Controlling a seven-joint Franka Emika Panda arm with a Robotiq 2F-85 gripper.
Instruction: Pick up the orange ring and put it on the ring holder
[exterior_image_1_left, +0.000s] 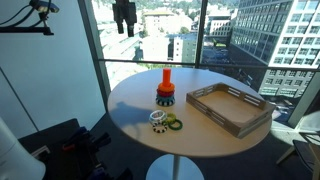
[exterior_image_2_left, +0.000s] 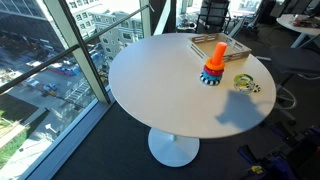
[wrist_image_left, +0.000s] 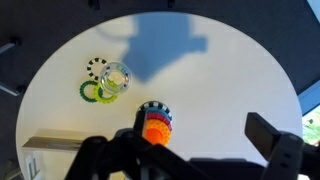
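The ring holder (exterior_image_1_left: 166, 80) is an upright orange post on a round dark base near the table's middle, and it shows in both exterior views (exterior_image_2_left: 217, 55). Red, blue and black-and-white rings are stacked at its foot (wrist_image_left: 155, 112). From above, in the wrist view, its top is an orange disc (wrist_image_left: 155, 130). I cannot tell whether that is the orange ring or the post itself, and no loose orange ring shows. My gripper (exterior_image_1_left: 123, 20) hangs high above the table, open and empty, with its fingers spread wide in the wrist view (wrist_image_left: 195, 135).
A black-and-white ring (wrist_image_left: 96, 67), a clear ring (wrist_image_left: 117, 78) and a green-yellow ring (wrist_image_left: 92, 93) lie together beside the post. A grey-brown rectangular tray (exterior_image_1_left: 232, 122) stands on the table (exterior_image_1_left: 130, 105). Windows stand along one side of the table.
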